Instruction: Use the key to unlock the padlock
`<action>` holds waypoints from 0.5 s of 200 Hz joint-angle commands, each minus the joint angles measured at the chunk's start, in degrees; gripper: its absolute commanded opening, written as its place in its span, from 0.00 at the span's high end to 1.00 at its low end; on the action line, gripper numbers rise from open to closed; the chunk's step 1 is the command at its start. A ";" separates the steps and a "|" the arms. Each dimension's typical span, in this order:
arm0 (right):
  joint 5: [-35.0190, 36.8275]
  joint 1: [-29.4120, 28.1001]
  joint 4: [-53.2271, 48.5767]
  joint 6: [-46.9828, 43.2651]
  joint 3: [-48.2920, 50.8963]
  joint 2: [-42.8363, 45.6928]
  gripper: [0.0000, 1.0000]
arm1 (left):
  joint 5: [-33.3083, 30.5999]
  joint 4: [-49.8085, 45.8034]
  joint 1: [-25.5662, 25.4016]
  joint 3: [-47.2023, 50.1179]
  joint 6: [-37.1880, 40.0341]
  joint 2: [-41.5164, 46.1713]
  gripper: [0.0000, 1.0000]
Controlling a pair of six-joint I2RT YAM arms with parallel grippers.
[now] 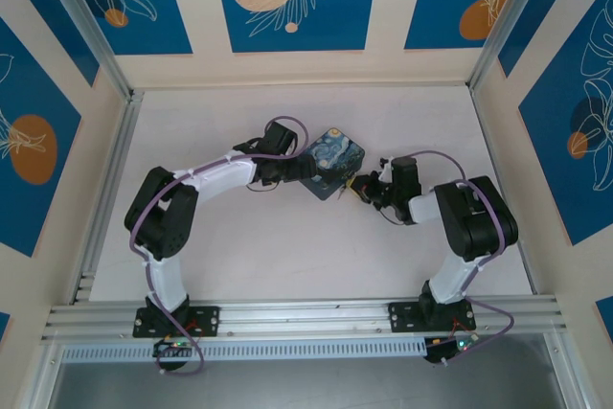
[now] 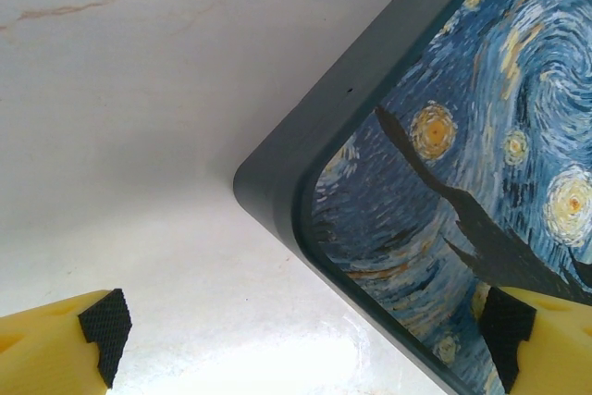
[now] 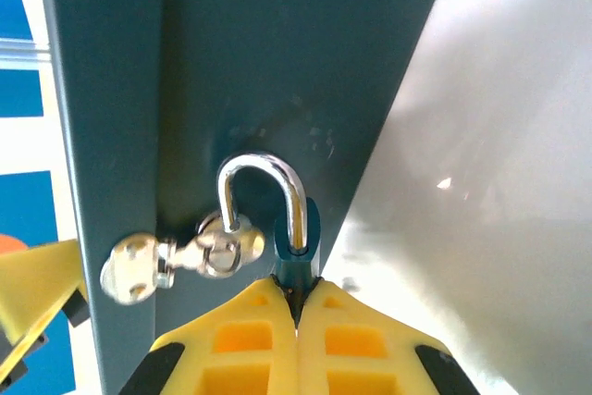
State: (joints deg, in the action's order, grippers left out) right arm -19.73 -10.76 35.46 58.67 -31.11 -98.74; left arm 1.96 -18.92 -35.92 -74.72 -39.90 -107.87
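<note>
Lit brightly and evenly from above in the top view; soft, short shadows on the table [image 1: 287, 265]. Glare-washed along the lower edge of the left wrist view; box [image 2: 481, 136] print sharp. Hard glints on the padlock [image 3: 287, 267] shackle; overexposed right side; near foreground soft.

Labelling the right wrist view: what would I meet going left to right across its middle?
In order: silver latch tab → padlock → bare white table.

The padlock [image 3: 310, 238] had a polished, mirror-bright metal shackle. The box [image 3: 185, 71] wall looked matt, perhaps plastic. The left gripper [image 2: 305, 326] had rough black pads [image 2: 104, 330].
</note>
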 commanded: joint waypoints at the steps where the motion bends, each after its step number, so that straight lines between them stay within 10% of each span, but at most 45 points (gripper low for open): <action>1: -0.81 1.14 -1.35 -1.48 -2.97 -1.37 1.00 | -0.81 -9.41 -1.04 2.34 1.99 -4.44 0.03; 100: -2.78 8.95 -8.55 -2.41 6.22 8.95 1.00 | -0.19 -11.38 -1.02 -0.14 2.81 -1.18 0.00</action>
State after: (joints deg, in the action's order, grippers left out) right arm -21.45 -3.62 32.34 58.46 -27.86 -95.48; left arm 2.02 -20.29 -35.92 -75.55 -39.86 -107.98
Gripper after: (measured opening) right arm 0.060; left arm 0.996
